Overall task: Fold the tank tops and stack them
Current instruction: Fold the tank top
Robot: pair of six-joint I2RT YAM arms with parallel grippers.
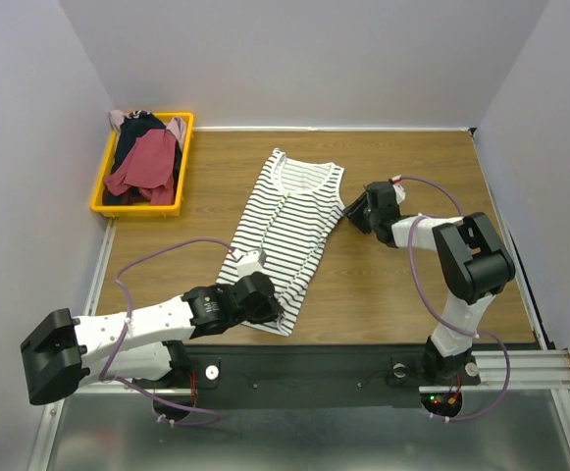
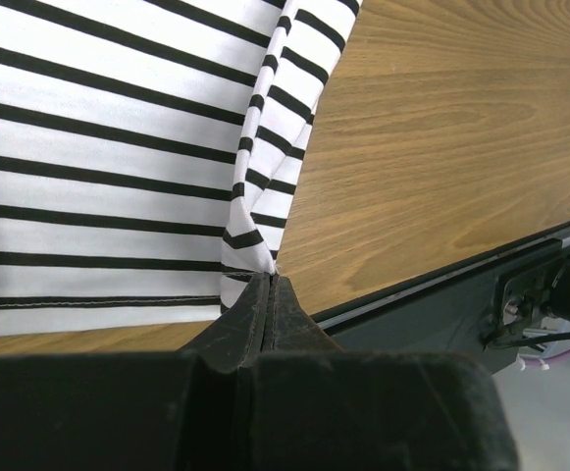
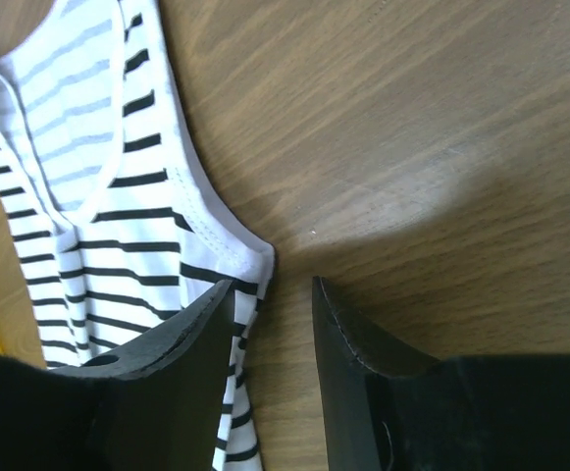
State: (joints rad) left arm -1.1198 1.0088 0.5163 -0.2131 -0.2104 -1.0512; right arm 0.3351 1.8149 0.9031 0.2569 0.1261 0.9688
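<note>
A white tank top with thin black stripes (image 1: 292, 221) lies flat mid-table, neck toward the far wall. My left gripper (image 1: 263, 306) is shut on its near right hem corner (image 2: 265, 257), and a pinch of cloth shows at the fingertips. My right gripper (image 1: 355, 213) stands open at the top's right armhole edge (image 3: 250, 257). One finger (image 3: 181, 334) rests over the striped cloth and the other (image 3: 348, 339) over bare wood. Other tank tops are heaped in the yellow bin: a dark red one (image 1: 147, 162), a dark navy one (image 1: 135, 132) and a pale pink one (image 1: 120, 119).
The yellow bin (image 1: 137, 209) stands at the far left by the wall. A black rail (image 2: 432, 285) runs along the table's near edge. Bare wooden tabletop (image 1: 422, 285) lies to the right of the striped top.
</note>
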